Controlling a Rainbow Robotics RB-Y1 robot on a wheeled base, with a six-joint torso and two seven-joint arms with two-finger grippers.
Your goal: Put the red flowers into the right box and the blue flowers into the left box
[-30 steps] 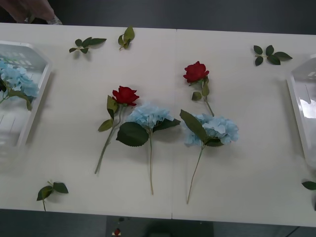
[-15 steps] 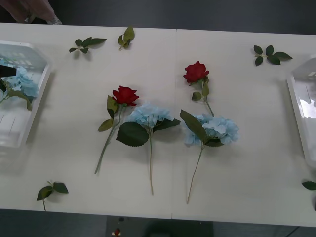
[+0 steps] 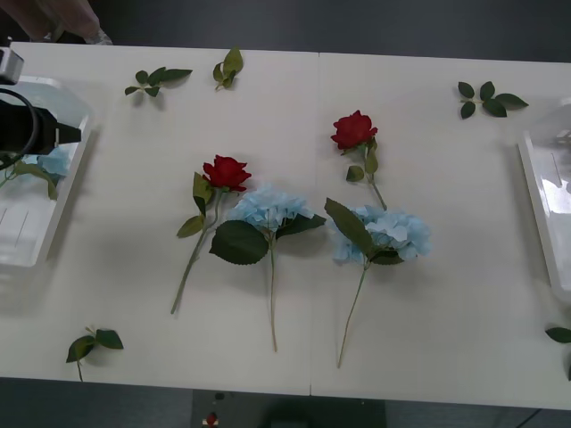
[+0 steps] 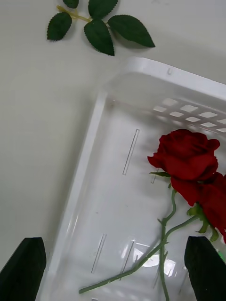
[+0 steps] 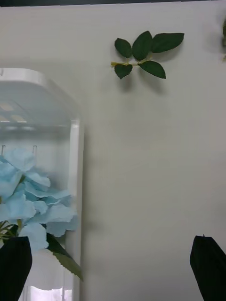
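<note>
The left hand (image 3: 27, 125) has come in over the left box (image 3: 62, 205).

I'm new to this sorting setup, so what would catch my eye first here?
Four artificial flowers lie mid-table: two dark-red roses and two fluffy pale-blue clusters. The shallow white plastic left tray holds another blue cluster, with the black left tool over it, open. The right tray holds red roses.
</note>
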